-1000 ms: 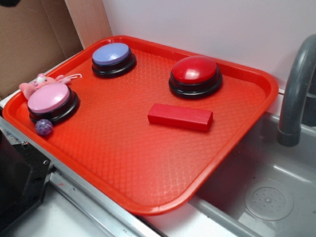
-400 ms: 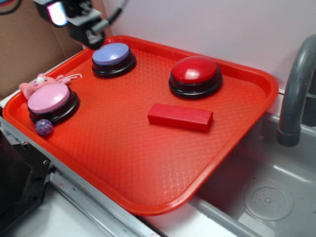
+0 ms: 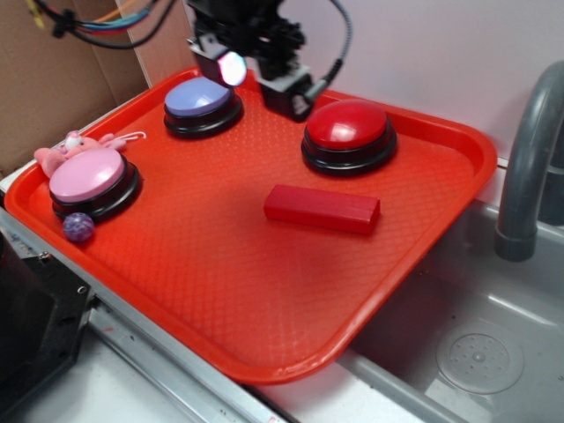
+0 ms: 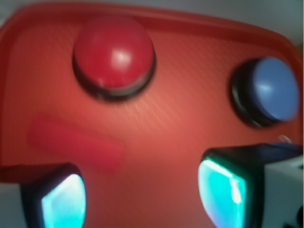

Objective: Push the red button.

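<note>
The red button (image 3: 348, 126), a glossy red dome on a black base, sits at the back right of the red tray (image 3: 229, 291). In the wrist view the red button (image 4: 114, 52) lies ahead and to the left. My gripper (image 3: 263, 84) hovers above the tray between the lavender-blue button (image 3: 201, 97) and the red button, just left of the red dome and not touching it. In the wrist view the gripper (image 4: 142, 194) is open, with two glowing pads (image 4: 64, 202) wide apart and only bare tray between them.
A flat red block (image 3: 322, 209) lies in front of the red button. A pink button (image 3: 88, 174), a pink plush toy (image 3: 66, 145) and a small purple ball (image 3: 77, 227) sit at the tray's left. A grey faucet (image 3: 529, 150) and sink (image 3: 476, 352) are at the right.
The arm came in from the top left and moved right, from beside the lavender-blue button to the gap next to the red button. Nothing on the tray has moved.
</note>
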### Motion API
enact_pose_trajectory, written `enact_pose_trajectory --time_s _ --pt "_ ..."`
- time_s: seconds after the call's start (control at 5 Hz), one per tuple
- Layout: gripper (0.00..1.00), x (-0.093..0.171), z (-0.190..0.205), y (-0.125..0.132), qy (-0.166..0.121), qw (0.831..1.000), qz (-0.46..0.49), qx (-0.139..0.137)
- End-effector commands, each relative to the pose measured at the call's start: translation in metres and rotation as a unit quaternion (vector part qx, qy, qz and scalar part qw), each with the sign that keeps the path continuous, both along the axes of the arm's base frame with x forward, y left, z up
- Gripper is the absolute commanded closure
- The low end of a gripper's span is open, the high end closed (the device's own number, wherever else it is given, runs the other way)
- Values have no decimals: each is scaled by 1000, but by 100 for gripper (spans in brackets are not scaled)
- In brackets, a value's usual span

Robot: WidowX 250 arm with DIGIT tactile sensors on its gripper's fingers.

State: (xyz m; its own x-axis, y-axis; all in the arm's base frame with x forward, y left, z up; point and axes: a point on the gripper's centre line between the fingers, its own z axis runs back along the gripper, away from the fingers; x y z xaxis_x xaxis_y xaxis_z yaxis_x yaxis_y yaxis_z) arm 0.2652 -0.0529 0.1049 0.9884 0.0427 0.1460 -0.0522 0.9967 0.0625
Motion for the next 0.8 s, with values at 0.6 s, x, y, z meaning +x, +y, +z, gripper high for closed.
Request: enact_pose_trajectory --time_s 0.6 --pt "0 73 -47 -5 -6 1000 -18 -18"
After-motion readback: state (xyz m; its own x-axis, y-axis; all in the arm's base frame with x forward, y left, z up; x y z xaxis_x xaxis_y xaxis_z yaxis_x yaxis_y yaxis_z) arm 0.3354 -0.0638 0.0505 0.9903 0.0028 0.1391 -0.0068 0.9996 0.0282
